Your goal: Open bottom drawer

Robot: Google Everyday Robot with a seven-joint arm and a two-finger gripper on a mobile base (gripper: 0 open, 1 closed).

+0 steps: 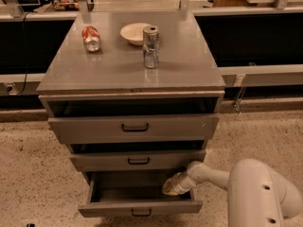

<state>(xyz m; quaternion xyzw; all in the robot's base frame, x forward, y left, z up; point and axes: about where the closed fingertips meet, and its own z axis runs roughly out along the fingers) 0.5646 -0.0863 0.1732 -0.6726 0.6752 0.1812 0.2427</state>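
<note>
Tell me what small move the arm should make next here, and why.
Probably pull the bottom drawer further out with the pincer. That drawer already stands well out past the middle drawer above, its inside open to view, and the pincer sits within its right side. The opening doesn't look done yet, so pulling further seems sensible.

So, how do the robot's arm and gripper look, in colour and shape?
The arm is off-white and smooth: a thick rounded segment with two small dark dots, narrowing to a slim tube. The gripper, over the open bottom drawer, looks tan and stubby. No cables show.
</note>
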